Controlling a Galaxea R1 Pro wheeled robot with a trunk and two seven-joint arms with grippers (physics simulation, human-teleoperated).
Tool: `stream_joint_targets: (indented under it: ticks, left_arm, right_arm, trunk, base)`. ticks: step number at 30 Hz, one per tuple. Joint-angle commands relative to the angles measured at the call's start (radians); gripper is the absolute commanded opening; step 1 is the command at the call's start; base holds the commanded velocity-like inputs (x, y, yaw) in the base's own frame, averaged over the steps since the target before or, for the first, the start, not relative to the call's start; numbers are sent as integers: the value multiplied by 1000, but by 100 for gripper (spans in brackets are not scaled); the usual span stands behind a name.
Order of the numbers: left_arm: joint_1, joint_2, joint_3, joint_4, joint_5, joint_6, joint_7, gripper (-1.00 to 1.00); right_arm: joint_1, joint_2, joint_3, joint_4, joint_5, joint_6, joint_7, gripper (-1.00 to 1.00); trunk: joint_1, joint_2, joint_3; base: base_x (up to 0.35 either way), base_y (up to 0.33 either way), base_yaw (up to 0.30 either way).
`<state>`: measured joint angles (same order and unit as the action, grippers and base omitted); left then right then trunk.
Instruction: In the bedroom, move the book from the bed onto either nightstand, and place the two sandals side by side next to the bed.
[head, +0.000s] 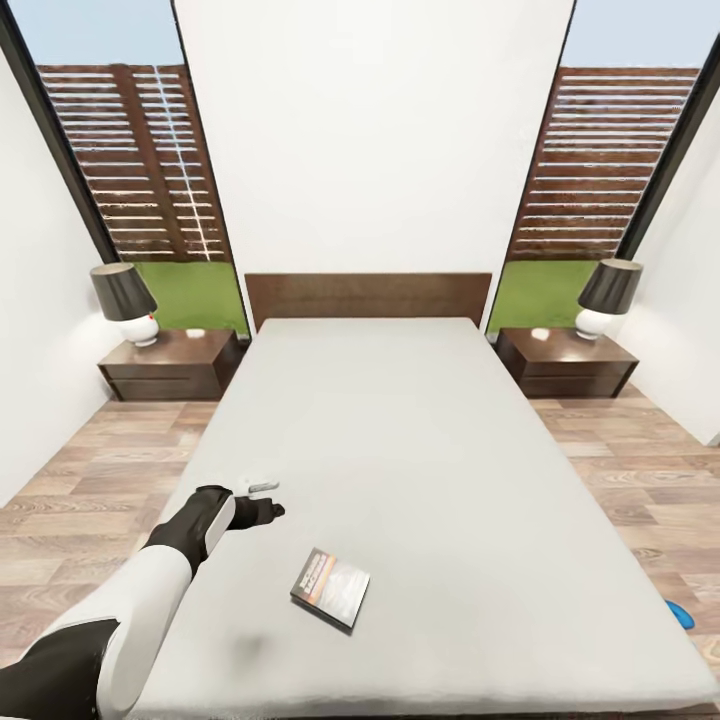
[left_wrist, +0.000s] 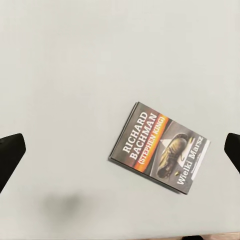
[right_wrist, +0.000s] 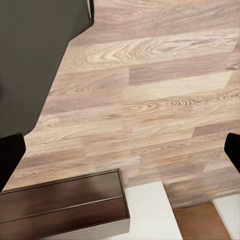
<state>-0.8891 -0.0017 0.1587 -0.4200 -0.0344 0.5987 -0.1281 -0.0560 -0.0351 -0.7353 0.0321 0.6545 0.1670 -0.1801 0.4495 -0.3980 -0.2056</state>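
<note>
The book (head: 330, 588) lies flat on the off-white mattress of the bed (head: 400, 420), near its foot end, left of the middle. In the left wrist view the book (left_wrist: 159, 152) shows its dark cover with an orange band and white "RICHARD BACHMAN" lettering. My left gripper (head: 262, 510) hovers over the mattress a little beyond and left of the book. It is open (left_wrist: 120, 155), with nothing between its fingers. My right gripper (right_wrist: 120, 150) is open over the wood floor. One blue sandal (head: 680, 612) peeks out on the floor at the bed's right side.
A nightstand stands at each side of the headboard, left (head: 170, 365) and right (head: 567, 362), each carrying a black-shaded lamp (head: 125, 300) (head: 606, 295). Wood-plank floor (head: 90, 480) runs along both sides of the bed. A dark wooden frame corner (right_wrist: 65, 202) lies below my right gripper.
</note>
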Motion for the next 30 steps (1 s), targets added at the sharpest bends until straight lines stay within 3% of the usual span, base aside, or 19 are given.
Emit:
stream_joint_targets:
  ticks: [1, 9, 30]
  left_arm:
    - [-1, -1, 6, -1, -4, 4, -5, 100]
    - [0, -1, 7, 0, -4, -1, -5, 100]
    - [-2, -3, 8, -5, -3, -8, -7, 100]
  right_arm:
    - [0, -1, -7, 3, 11, 1, -5, 100]
    - [6, 1, -6, 3, 12, 2, -5, 100]
    - [10, 2, 51, 3, 34, -5, -4, 100]
  trunk:
    - [0, -2, -4]
    - [0, -2, -17]
    - [0, -2, -51]
  base:
    - [0, 0, 0]
    - [0, 0, 0]
    - [0, 0, 0]
